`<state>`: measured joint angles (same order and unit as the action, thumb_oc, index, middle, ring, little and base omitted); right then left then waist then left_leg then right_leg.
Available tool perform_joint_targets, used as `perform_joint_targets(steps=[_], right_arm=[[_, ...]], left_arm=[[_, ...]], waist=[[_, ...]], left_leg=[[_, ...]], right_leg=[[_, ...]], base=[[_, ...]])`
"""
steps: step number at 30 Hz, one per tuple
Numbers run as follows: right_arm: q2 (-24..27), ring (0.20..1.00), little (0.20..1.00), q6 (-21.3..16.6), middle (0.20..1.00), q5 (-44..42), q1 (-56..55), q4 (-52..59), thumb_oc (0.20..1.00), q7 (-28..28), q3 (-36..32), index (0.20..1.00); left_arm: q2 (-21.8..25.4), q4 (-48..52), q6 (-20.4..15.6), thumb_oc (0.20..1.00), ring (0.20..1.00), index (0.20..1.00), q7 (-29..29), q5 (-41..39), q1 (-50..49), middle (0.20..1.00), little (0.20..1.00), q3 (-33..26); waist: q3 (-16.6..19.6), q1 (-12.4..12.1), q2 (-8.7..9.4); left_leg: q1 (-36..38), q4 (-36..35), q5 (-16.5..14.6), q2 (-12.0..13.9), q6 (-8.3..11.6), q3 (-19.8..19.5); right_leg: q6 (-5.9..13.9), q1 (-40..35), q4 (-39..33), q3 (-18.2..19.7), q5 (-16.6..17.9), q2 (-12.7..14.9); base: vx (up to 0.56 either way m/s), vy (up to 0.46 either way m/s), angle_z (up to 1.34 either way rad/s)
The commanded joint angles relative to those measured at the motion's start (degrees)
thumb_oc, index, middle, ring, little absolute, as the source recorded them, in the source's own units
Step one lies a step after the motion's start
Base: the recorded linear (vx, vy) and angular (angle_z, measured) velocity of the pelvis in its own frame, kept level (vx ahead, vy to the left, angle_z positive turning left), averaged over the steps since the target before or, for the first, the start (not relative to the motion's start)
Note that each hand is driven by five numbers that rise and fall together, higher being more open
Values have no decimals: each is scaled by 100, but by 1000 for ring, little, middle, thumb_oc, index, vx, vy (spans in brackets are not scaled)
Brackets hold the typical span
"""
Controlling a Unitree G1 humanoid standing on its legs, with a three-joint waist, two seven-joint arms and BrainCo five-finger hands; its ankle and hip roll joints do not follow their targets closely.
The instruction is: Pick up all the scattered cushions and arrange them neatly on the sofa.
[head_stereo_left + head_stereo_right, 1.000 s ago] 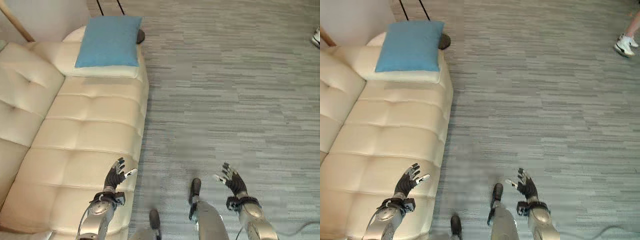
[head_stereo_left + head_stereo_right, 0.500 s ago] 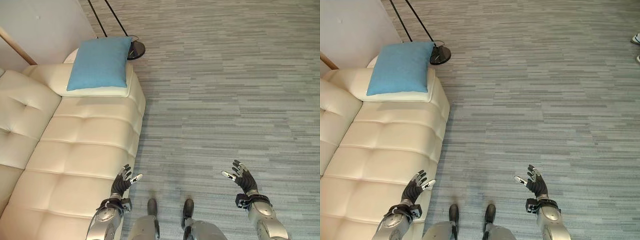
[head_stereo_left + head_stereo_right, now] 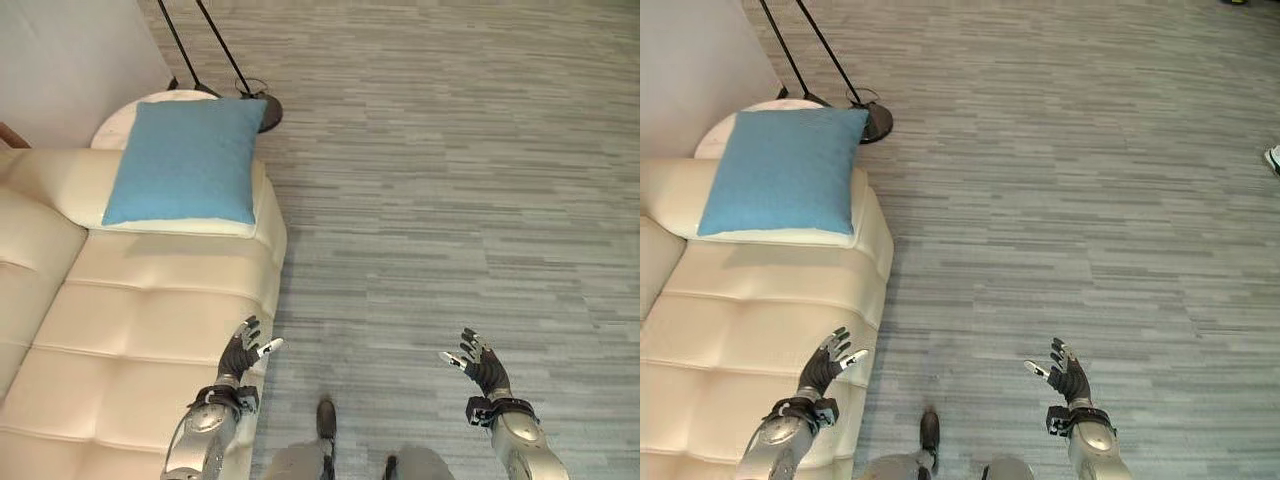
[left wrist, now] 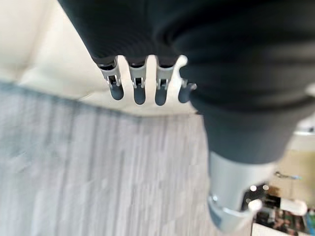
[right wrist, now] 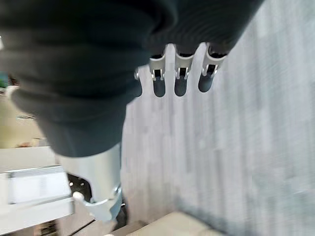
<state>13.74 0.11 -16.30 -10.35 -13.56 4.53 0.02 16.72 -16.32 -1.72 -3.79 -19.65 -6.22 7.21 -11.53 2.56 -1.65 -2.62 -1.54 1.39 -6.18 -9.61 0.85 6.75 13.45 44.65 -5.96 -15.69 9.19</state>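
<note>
A blue cushion (image 3: pixel 183 160) lies flat on the far armrest end of the cream sofa (image 3: pixel 140 310), also seen as the blue cushion (image 3: pixel 785 170) in the right eye view. My left hand (image 3: pixel 241 353) hovers open above the sofa's front edge, holding nothing; its straight fingers (image 4: pixel 139 87) show over the sofa edge and carpet. Over bare carpet to the right, my right hand (image 3: pixel 478 366) is open and empty too, its fingers (image 5: pixel 179 78) straight.
A black floor lamp base (image 3: pixel 266 111) with slanted poles stands on the grey carpet (image 3: pixel 450 180) just beyond the sofa's end. A small round white table (image 3: pixel 125 110) peeks out behind the cushion. A person's shoe (image 3: pixel 1273 158) shows at the far right.
The whole picture has shifted, so the camera has moved: the cushion and sofa end now look closer and larger. Both hands keep the same open pose, low in view.
</note>
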Motion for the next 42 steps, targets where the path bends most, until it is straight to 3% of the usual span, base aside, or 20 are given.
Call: perform_joint_targets(steps=[1,4,6,8,12,14,15,16,17,18,20,21,22,24,30,35,37,38,40,42], right_arm=[[83,1000,1000,-244,1000,-97,121,69,1000,99,-120,1000],[58,1000,1000,-218,1000,-128,118,93,1000,198,-114,1000],[39,1000,1000,-229,1000,-146,118,46,1000,244,-104,1000],[51,1000,1000,-217,1000,-122,46,75,1000,218,-74,1000],[51,1000,1000,-242,1000,-164,-46,64,1000,148,-44,1000],[87,1000,1000,-267,1000,-262,-29,61,1000,119,-49,1000],[150,1000,1000,-255,1000,-321,9,60,1000,114,-25,1000],[151,1000,1000,-255,1000,-322,10,58,1000,114,-25,1000],[199,1000,1000,-264,1000,-386,13,106,1000,88,-30,1000],[238,1000,1000,-248,1000,-419,24,121,1000,86,-34,1000],[286,1000,1000,-246,1000,-421,54,119,1000,95,-48,1000],[306,1000,1000,-240,1000,-407,66,115,1000,104,-58,1000],[320,1000,1000,-235,1000,-398,77,109,1000,115,-49,1000],[318,1000,1000,-236,1000,-381,68,56,1000,226,-57,1000],[280,1000,1000,-206,1000,-273,112,90,1000,229,35,1000],[181,1000,1000,-110,1000,-60,123,116,1000,94,126,1000],[74,1000,1000,-50,1000,11,107,40,1000,31,141,1000],[74,1000,1000,-50,1000,11,110,40,1000,31,140,1000],[54,1000,1000,-8,1000,79,76,14,1000,5,124,1000],[27,1000,1000,-6,1000,88,48,15,1000,-6,124,1000]], left_arm=[[317,416,-209,1000,1000,1000,63,145,-141,1000,1000,-82],[285,383,-231,1000,1000,1000,-17,100,-53,1000,1000,-63],[267,344,-279,1000,1000,1000,-85,77,61,1000,1000,-82],[262,353,-320,1000,1000,1000,-77,78,99,1000,1000,-81],[196,342,-324,1000,1000,1000,-50,97,44,1000,1000,-68],[158,365,-298,1000,1000,1000,-46,-2,16,1000,1000,-82],[134,383,-272,1000,1000,1000,-51,-81,6,1000,1000,-68],[134,385,-271,1000,1000,1000,-51,-82,6,1000,1000,-68],[124,374,-265,1000,1000,1000,-44,-82,1,1000,1000,-51],[127,385,-256,1000,1000,1000,-28,-68,-1,1000,1000,-53],[130,336,-238,1000,1000,1000,-23,-1,-24,1000,1000,-79],[121,333,-229,1000,1000,1000,-24,10,-50,1000,1000,-92],[115,317,-217,1000,1000,1000,-32,31,-65,1000,1000,-89],[127,249,-208,1000,1000,1000,-48,172,-61,1000,1000,-82],[142,252,-241,1000,1000,1000,-102,323,-104,1000,1000,-191],[151,246,-218,1000,1000,1000,-58,296,-355,1000,1000,-300],[195,182,-186,1000,1000,1000,-70,273,-381,1000,1000,-364],[194,182,-186,1000,1000,1000,-70,273,-378,1000,1000,-364],[262,130,-172,1000,1000,1000,-94,300,-389,1000,1000,-414],[273,118,-165,1000,1000,1000,-91,328,-393,1000,1000,-419]], waist=[[-54,8,84],[-144,152,105],[-170,230,173],[-131,288,218],[47,294,235],[100,279,203],[82,237,216],[81,241,212],[24,188,237],[-28,128,289],[-24,46,366],[-17,7,373],[-26,-30,360],[-67,-124,250],[-6,-237,176],[202,-342,316],[207,-365,385],[220,-370,377],[158,-301,342],[158,-277,276]], left_leg=[[155,115,-606,489,680,297],[512,56,-790,486,747,191],[693,44,-903,479,819,99],[810,64,-1039,463,855,25],[1038,127,-1256,536,920,9],[986,584,-1322,639,1069,-10],[759,1287,-1177,641,1165,0],[737,1328,-1197,647,1168,-4],[333,2098,-911,684,1269,7],[-4,2313,-855,731,1230,124],[-273,2041,-1096,724,1119,262],[-375,1828,-1057,735,1109,306],[-470,1569,-898,769,1126,328],[-886,735,-104,995,1263,587],[-965,94,286,1147,1313,958],[-918,517,44,942,1117,952],[-727,583,-236,743,895,928],[-746,578,-224,752,894,931],[-443,481,-413,551,692,826],[-360,414,-429,557,659,774]], right_leg=[[22,-394,-2195,-311,1223,-50],[39,-106,-3119,-535,1223,-260],[124,52,-3745,-607,1434,-313],[116,-48,-4032,-545,1493,-381],[-65,-252,-4002,-442,1488,-475],[-189,-423,-4038,-467,1379,-561],[-296,-618,-4100,-458,1278,-607],[-298,-619,-4103,-463,1279,-611],[-426,-841,-4151,-486,1129,-626],[-470,-1015,-4210,-515,1021,-575],[-428,-1215,-4282,-547,920,-490],[-410,-1304,-4308,-569,877,-472],[-397,-1395,-4341,-592,832,-479],[-370,-1714,-4469,-722,663,-551],[-257,-2106,-4554,-803,542,-558],[-73,-2192,-4291,-657,526,-205],[142,-1876,-3301,-591,707,47],[140,-1853,-3304,-586,720,38],[310,-1426,-2203,-479,1252,236],[295,-1243,-1935,-436,1371,214]], base=[[282,-17,43],[302,-69,27],[303,-118,34],[290,-127,46],[269,-111,37],[367,-200,-3],[265,-168,8],[298,-183,9],[246,-117,10],[326,-118,3],[268,-13,13],[259,21,20],[253,52,17],[269,80,15],[270,136,11],[304,226,-14],[209,243,11],[114,162,30],[175,205,21],[177,151,35]])
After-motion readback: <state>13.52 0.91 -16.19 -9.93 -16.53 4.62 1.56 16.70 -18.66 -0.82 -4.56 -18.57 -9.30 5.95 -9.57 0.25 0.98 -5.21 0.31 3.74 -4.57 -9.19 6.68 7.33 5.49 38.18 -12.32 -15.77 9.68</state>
